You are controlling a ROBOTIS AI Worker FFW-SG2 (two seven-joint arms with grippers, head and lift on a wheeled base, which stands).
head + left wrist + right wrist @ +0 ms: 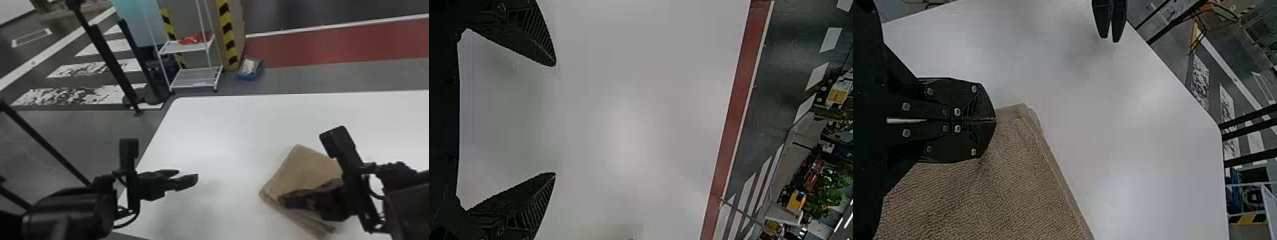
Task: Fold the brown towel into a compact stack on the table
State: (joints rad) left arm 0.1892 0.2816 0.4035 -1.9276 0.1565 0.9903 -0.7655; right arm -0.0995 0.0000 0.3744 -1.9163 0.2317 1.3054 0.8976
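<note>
A grey floor is crossed by a red band (335,44) toward two o'clock of the head view's centre, with twelve set at the far side. A white rack (191,48) is placed between eleven and twelve, red items being held on its upper shelf, and a blue box (250,76) is set on the floor at one. Black posts (110,56) are seen toward ten. The near space is taken up by a white table (223,137).

On it, at four o'clock, the brown towel (306,172) is laid in folded layers, its stacked edges exposed along the near side.

The right gripper (282,201) is brought in from four o'clock, over the towel. Its two fingers are pressed together, with their tips at the towel's edge in the right wrist view; whether any cloth is pinched between them cannot be told.

The left gripper (187,176) is held at seven o'clock, above the table and well apart from the towel. Its fingers are spread, nothing is grasped, and the white surface is seen between them in the left wrist view.
</note>
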